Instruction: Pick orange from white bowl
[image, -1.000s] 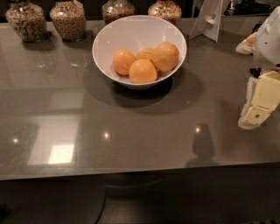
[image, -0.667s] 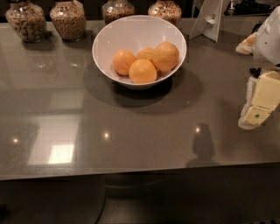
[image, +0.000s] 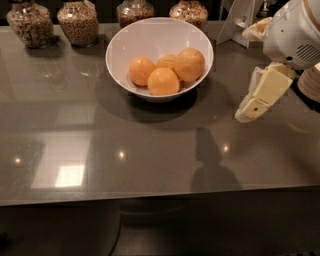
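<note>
The white bowl (image: 200, 40) stands on the grey table, back centre. It holds four oranges. The largest, slightly paler orange (image: 189, 64) lies at the right of the bowl, against three smaller, brighter oranges (image: 163, 81). My gripper (image: 260, 95), cream-coloured under a white arm housing, hangs above the table to the right of the bowl. It is apart from the bowl and holds nothing that I can see.
Several glass jars of grains (image: 77, 22) line the table's back edge behind the bowl. A white stand-like object (image: 240, 20) is at the back right. The table's front edge (image: 150, 200) runs across the lower part of the view.
My gripper has moved left and a little up, closer to the bowl. The bowl and the oranges have not moved.
</note>
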